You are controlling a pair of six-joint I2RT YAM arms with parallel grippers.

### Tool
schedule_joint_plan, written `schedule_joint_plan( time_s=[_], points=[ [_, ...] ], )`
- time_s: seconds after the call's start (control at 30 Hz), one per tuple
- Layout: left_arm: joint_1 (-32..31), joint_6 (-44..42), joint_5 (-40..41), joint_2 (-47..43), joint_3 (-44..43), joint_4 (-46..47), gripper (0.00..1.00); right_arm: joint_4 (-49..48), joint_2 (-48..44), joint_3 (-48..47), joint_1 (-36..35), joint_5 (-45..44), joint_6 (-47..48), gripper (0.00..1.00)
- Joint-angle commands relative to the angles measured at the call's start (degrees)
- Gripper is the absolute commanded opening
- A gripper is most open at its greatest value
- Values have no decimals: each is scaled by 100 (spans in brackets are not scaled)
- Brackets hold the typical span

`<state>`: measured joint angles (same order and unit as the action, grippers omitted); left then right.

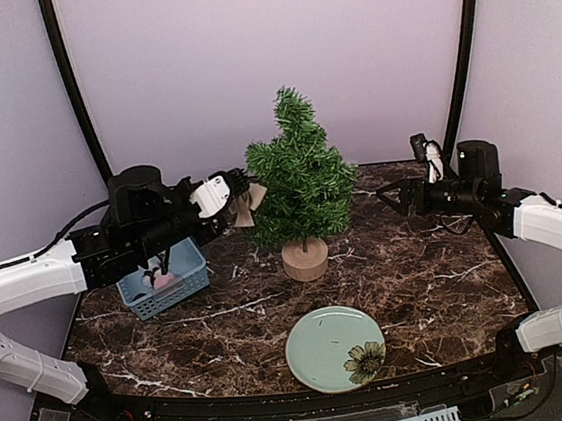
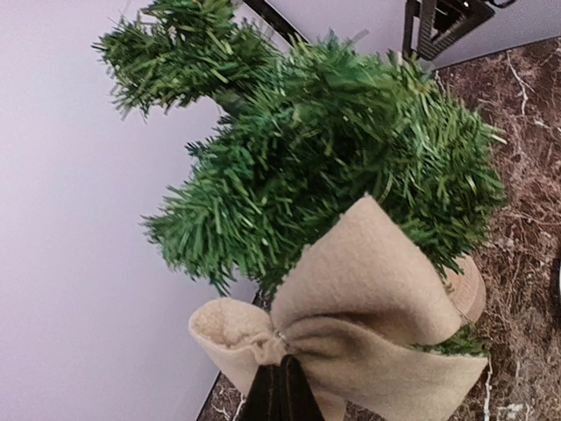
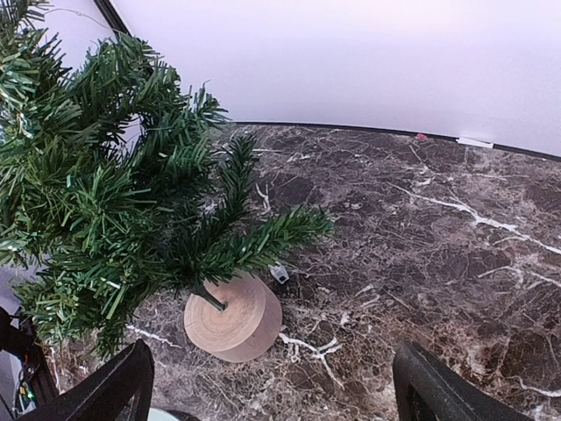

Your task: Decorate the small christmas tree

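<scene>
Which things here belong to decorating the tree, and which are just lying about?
For the job: small christmas tree, beige bow in the left claw, probably the blue basket of small items.
Lying about: green flowered plate.

Small christmas tree [image 3: 114,202] upright on marble table [image 3: 421,246], right pincer [image 3: 273,351] spread wide

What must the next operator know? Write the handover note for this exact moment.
Left end effector: shut on the beige fabric bow, held against the left branches of the small green Christmas tree with round wooden stump.
Right end effector: open, empty, right of the tree.
Done: no decoration visibly hanging yet.
Left: seat and release the bow, then fetch the items in the blue plastic basket.
</scene>
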<state>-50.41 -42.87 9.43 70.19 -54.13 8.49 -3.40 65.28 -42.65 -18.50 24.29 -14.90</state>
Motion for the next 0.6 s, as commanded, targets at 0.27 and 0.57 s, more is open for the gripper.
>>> schedule_joint_plan(
  time_s=[0.27, 0.57],
  points=[
    [53, 531, -1518, -210, -356, -1041, 0, -57, -286, 148, -39, -171, 125, 96],
    [-299, 917, -630, -213, 370, 735, 0, -244, -251, 231, -36, -82, -37, 96]
  ],
)
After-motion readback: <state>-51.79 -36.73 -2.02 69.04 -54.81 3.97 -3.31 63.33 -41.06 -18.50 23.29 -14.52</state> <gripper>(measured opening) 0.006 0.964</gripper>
